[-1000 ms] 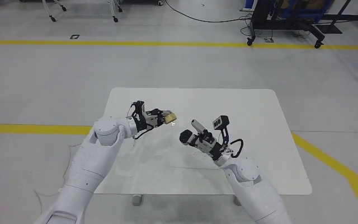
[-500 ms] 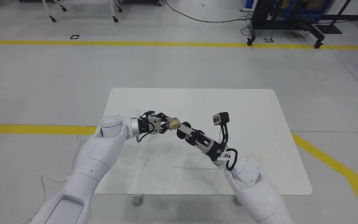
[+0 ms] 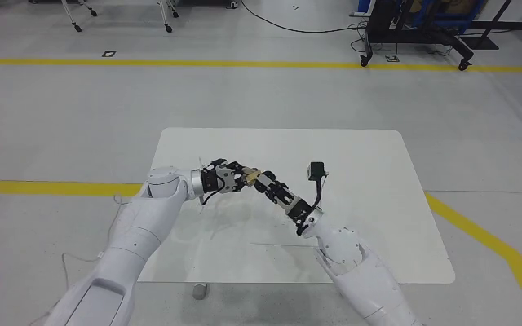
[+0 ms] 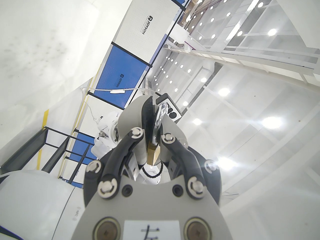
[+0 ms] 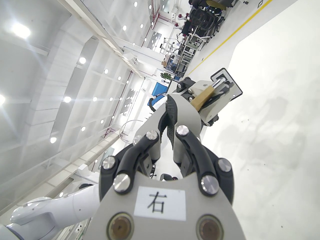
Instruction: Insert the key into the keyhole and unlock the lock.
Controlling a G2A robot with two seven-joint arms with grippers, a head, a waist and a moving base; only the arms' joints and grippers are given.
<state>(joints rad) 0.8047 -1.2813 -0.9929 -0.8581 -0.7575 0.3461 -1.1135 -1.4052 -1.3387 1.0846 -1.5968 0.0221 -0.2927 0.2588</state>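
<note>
A small brass padlock (image 3: 252, 174) hangs above the white table (image 3: 367, 163), left of its middle, with my left gripper (image 3: 243, 174) shut on it. In the left wrist view the brass body (image 4: 152, 154) sits between the closed fingers, and the steel shackle stands at its end. My right gripper (image 3: 264, 181) comes in from the right, shut on the key, its tip against the lock. In the right wrist view its pads (image 5: 170, 116) are pressed together and hide the key. Just past them are the lock (image 5: 203, 96) and its steel shackle (image 5: 218, 83).
Both grippers meet in the air over the table's left half. The tabletop's right half (image 3: 383, 212) has free room. Yellow floor lines (image 3: 245, 63) run behind and beside the table, and a dark equipment frame (image 3: 416, 33) stands far back right.
My right gripper has moved left, from a hand's width away, until it meets the lock. My left gripper dropped slightly and turned the lock toward it.
</note>
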